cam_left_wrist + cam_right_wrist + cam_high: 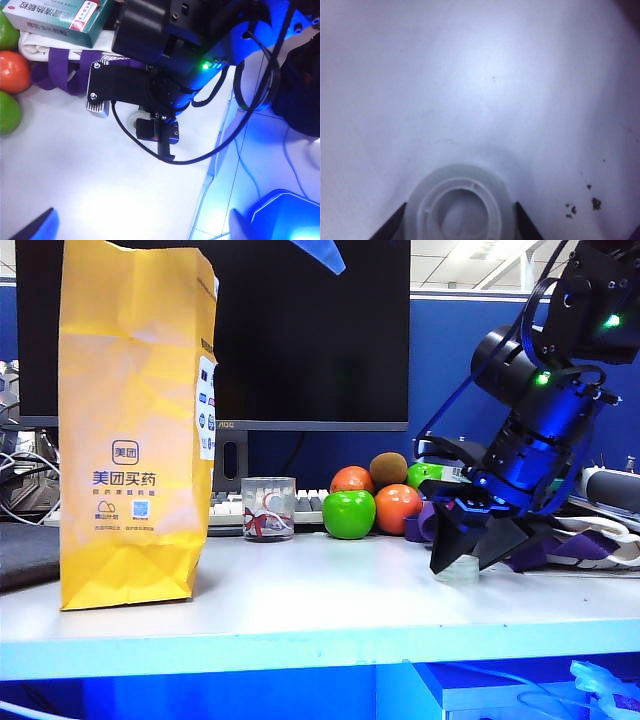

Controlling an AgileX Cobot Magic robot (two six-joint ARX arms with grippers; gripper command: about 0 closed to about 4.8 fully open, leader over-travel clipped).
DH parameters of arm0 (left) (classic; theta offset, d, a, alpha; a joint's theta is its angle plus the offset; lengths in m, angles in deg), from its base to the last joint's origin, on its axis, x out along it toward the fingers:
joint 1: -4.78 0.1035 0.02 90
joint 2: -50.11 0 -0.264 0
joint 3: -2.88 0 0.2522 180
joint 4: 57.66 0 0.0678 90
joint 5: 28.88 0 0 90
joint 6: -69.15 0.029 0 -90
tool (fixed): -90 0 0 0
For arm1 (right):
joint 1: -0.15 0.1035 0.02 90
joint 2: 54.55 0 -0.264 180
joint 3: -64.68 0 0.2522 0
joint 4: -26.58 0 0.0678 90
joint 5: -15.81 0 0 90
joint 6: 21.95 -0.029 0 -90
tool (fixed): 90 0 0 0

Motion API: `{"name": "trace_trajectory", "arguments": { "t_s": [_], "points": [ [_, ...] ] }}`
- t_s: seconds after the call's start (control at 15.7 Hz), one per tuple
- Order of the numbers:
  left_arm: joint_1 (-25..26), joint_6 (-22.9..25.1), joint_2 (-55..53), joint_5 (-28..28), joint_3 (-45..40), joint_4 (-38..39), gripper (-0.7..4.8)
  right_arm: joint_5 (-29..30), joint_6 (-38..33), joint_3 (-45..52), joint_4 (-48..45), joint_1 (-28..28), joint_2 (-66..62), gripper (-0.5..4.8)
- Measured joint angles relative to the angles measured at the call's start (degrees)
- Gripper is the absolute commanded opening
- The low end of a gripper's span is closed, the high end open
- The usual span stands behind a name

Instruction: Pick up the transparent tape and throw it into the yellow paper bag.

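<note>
Pinching the small round translucent whitish tape roll (459, 204) between its fingertips, the right gripper (470, 555) is sitting low on the white tabletop (300, 590); roll not lifted yet. Lift, carry and drop remain: the tall creased yellow paper bag (135, 430) is standing well apart, across the table. The left gripper (140, 235) is hanging overhead, jaws spread.

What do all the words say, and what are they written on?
"美团买药": dark blue letters on the yellow paper bag, with "美团" in the small logo above.
"AOC": on the monitor bezel, faint.
Bag's small print, its white side label, and the green medicine box: too small or blurred to read.
</note>
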Motion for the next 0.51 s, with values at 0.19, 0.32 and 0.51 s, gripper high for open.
{"name": "trace_trajectory", "arguments": {
  "t_s": [0.19, 0.32, 0.51],
  "points": [
    [0.00, 0.15, -0.22, 4.04, 2.56, 2.01, 4.62, 0.11, -0.02, -5.31, 3.76, -0.04, -0.90, 1.97],
    [0.00, 0.98, -0.22, 11.13, 7.43, 4.68, 4.62, 2.23, 0.04, -13.49, 6.54, -0.09, -0.79, 1.98],
    [0.20, 2.99, 1.33, 22.05, 13.11, 5.86, 4.62, 5.68, 0.09, -25.11, 12.35, -0.09, -0.79, 1.98]
  ]
}}
